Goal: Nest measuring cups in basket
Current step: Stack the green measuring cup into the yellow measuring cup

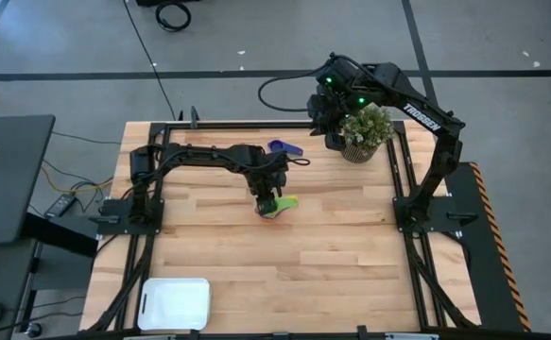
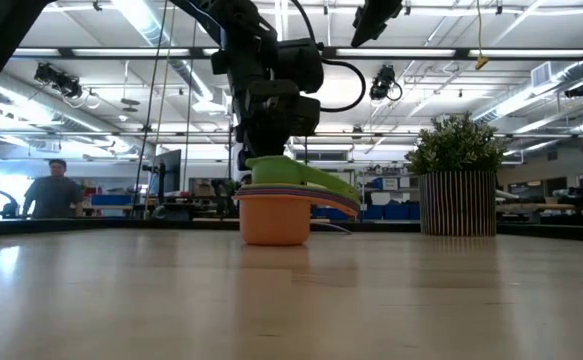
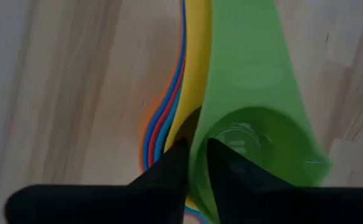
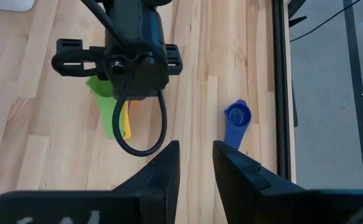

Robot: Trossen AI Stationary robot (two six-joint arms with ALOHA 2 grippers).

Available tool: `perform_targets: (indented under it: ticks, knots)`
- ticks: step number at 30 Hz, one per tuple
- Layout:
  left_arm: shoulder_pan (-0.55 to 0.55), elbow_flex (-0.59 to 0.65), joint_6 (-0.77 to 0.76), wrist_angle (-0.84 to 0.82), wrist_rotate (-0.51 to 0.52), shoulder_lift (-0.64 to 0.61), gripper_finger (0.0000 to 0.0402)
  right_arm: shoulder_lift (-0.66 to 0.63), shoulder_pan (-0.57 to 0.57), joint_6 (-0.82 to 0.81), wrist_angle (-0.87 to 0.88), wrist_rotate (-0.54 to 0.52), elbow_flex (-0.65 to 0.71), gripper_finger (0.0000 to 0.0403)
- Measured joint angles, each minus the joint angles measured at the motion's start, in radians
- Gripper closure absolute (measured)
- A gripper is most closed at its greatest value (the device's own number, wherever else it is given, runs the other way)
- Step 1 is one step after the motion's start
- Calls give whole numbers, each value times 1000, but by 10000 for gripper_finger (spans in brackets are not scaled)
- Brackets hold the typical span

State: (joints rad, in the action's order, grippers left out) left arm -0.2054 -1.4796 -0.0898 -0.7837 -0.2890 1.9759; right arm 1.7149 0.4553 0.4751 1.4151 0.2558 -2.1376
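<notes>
A nested stack of measuring cups (image 2: 274, 218) stands on the table's middle, orange at the bottom, then red, blue and yellow, with the green cup (image 3: 256, 93) on top. Their handles fan out toward the table's right. My left gripper (image 1: 268, 201) points down from above and is shut on the green cup. A single dark blue cup (image 4: 236, 118) lies by itself near the far edge. The white basket (image 1: 174, 303) sits at the near left corner. My right gripper (image 4: 197, 158) hangs open high above the far right, holding nothing. My left gripper has the green cup's rim wall (image 3: 198, 158) between its fingers, at the side of the bowl beside the handle's root. One finger (image 3: 228, 174) stands inside the bowl and the other outside. The fingers come steeply from above. The green cup sits in the stack.
A potted plant in a ribbed round pot (image 1: 363, 134) stands at the far right, close under my right arm. Black frame rails (image 1: 407, 179) run along the table's sides. A person (image 2: 56, 190) shows in the room beyond the table.
</notes>
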Motion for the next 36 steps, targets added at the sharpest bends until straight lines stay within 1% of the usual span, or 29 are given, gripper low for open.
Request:
perform_targets:
  ticks: [3,6,9,17,22,36]
  knots:
    - [0,0,5,2,0,0,362,0,0,0,0,0,0,300]
    - [0,0,7,3,0,-1,371,0,0,0,0,0,0,300]
    - [0,0,8,3,0,-1,368,0,0,0,0,0,0,300]
    - [-1,-1,22,7,4,-14,344,0,0,0,0,0,0,300]
    - [-1,-1,26,-19,46,-29,345,0,0,0,0,0,0,300]
    - [-1,-1,23,-28,39,-29,347,0,0,0,0,0,0,300]
